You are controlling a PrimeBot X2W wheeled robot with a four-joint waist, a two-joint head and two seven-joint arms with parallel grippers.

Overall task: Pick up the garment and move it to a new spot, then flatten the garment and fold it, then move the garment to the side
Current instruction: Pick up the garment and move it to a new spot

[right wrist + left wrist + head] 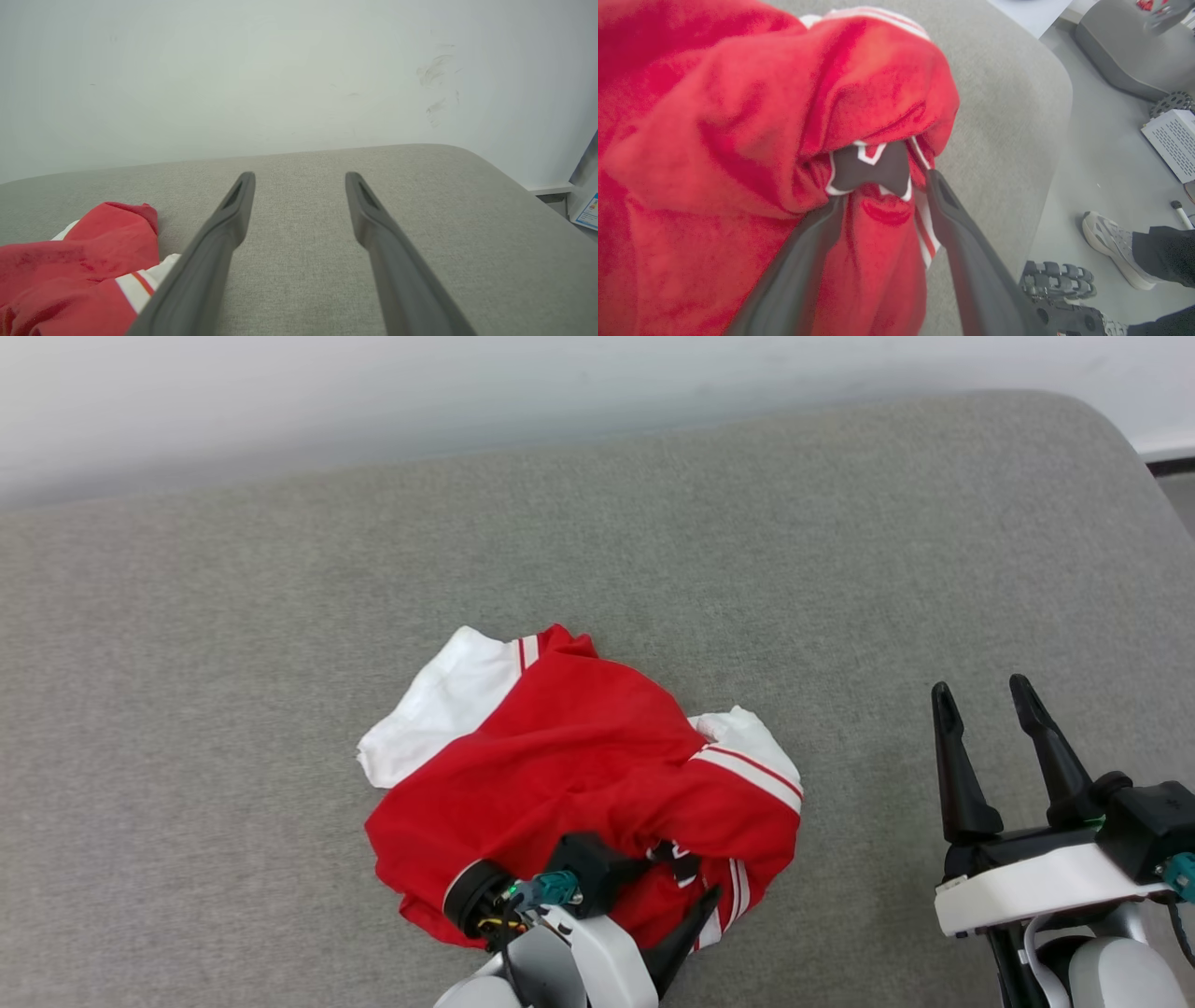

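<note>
Left gripper (885, 191): fingers parted, clamping nothing. Pokes into the near edge of the garment (579, 756) from the robot's side, with one finger (798, 266) tip-first against a red fold and the other (962, 242) over the red cloth's edge, just beside the striped trim.
Between the fingers: loose red cloth and a black, white-outlined patch of print (873, 170), lying slack rather than pinched.
Garment: crumpled in a low heap on the cushion, a little left of the middle of the head view and nearer the robot than the wall (467, 392).
Long axis: roughly across the head view and slightly tilted, from the white sleeve (439, 709) at the far left down to the striped sleeve (747, 733) at the right.
Facing: print turned toward the robot at the near edge. Collar and hem cannot be told apart in the bunching.
Right gripper (980, 689): jaws wide apart, holding nothing. Sits well to the right of the garment, fingers pointing toward the wall.
Open room: plain grey weave to the left, beyond the heap, and between the heap and the Right gripper.
Edges: far edge meets the pale wall, and the far-right corner is rounded. In the left wrist view the cushion's side drops to the floor (1101, 177), where a person's pale shoe (1111, 247) stands.
</note>
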